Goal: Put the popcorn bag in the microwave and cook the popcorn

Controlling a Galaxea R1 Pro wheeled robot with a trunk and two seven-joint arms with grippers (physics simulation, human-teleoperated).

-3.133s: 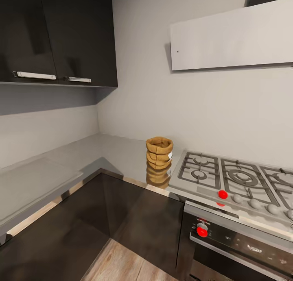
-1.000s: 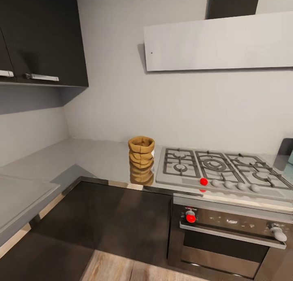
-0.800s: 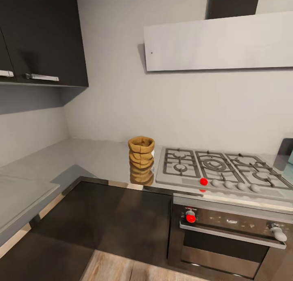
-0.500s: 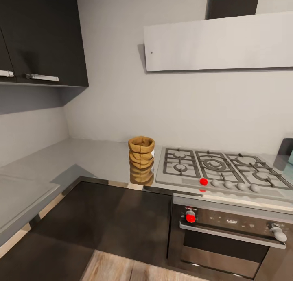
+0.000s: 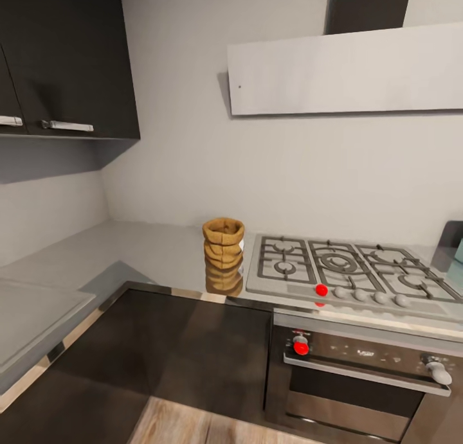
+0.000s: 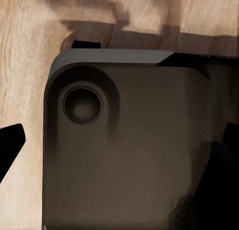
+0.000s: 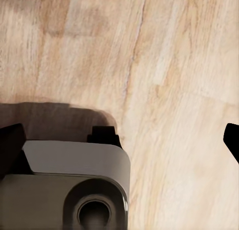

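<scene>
The popcorn bag (image 5: 224, 244) stands upright with its rolled rim open on the steel countertop (image 5: 141, 251), just beside the gas hob (image 5: 341, 270) and above dark cabinet fronts (image 5: 186, 347), with a sliver of pale blue at the far right edge that may be the microwave (image 5: 458, 250). Both wrist cameras look down at the wood floor (image 7: 174, 65) and the robot's dark base (image 6: 134, 155); the fingertips of the left gripper (image 6: 119, 140) and right gripper (image 7: 122, 137) sit far apart at the picture edges, spread wide and holding nothing.
</scene>
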